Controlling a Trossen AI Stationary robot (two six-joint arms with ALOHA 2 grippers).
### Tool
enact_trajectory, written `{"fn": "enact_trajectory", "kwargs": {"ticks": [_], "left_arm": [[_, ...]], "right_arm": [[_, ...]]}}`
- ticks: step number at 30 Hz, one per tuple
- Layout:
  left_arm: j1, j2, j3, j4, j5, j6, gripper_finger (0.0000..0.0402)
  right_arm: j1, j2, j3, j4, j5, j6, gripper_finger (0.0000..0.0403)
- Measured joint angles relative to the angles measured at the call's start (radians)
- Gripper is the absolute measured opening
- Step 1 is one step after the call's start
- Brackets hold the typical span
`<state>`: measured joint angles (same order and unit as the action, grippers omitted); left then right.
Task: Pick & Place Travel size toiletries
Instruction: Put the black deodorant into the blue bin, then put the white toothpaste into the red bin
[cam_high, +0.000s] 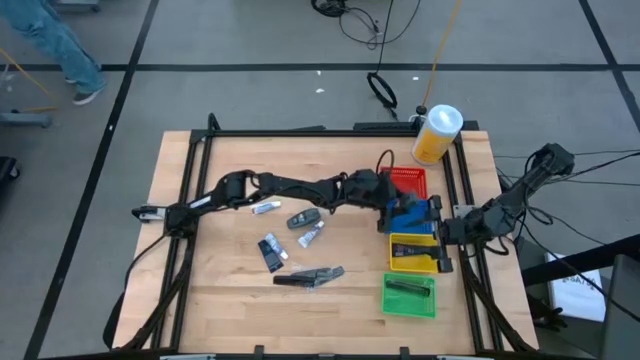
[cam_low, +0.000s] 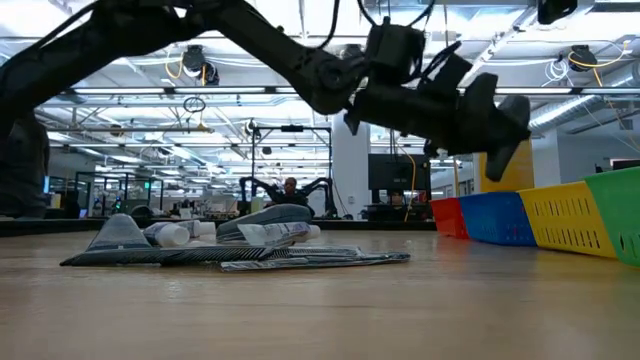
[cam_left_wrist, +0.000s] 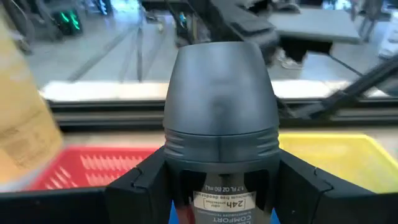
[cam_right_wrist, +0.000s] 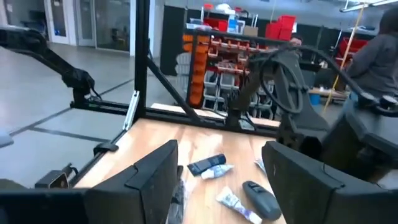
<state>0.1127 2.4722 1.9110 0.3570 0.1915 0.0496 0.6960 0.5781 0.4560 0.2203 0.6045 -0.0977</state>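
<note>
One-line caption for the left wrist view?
Left gripper shut on a grey roll-on bottle, above the red basket and yellow basket.

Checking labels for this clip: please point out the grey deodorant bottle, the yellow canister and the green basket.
grey deodorant bottle (cam_left_wrist: 221, 93): left wrist view, its cap.
yellow canister (cam_high: 432, 143): high view, its yellow side.
green basket (cam_high: 410, 305): high view, its near rim.

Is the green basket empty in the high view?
No. A dark toiletry lies inside the green basket.
</note>
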Motion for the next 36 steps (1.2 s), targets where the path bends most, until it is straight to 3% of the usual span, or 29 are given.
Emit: {"fn": "enact_trajectory", "kwargs": {"ticks": [9, 18, 27, 32, 36], "left_arm": [[0.008, 0.018, -0.002, -0.114, 0.000, 0.005, 0.0238], [0.008, 0.016, -0.002, -0.162, 0.001, -0.002, 0.0234], [0.007, -0.010, -0.003, -0.179, 0.037, -0.036, 0.0273], [-0.004, -0.129, -0.003, -0.327, 0.062, -0.015, 0.0280], [-0.021, -0.233, -0.003, -0.546, -0.033, 0.073, 0.0266]], "right_arm": [[0.000, 0.005, -0.093, 0.098, 0.084, 0.024, 0.0226], [0.000, 0.004, -0.134, 0.172, 0.080, 0.028, 0.0226], [0.000, 0.004, -0.134, 0.170, 0.080, 0.033, 0.0226], [0.000, 0.007, -0.134, 0.150, 0.080, 0.059, 0.0226], [0.000, 0.021, -0.159, 0.171, 0.079, 0.093, 0.0226]]}}
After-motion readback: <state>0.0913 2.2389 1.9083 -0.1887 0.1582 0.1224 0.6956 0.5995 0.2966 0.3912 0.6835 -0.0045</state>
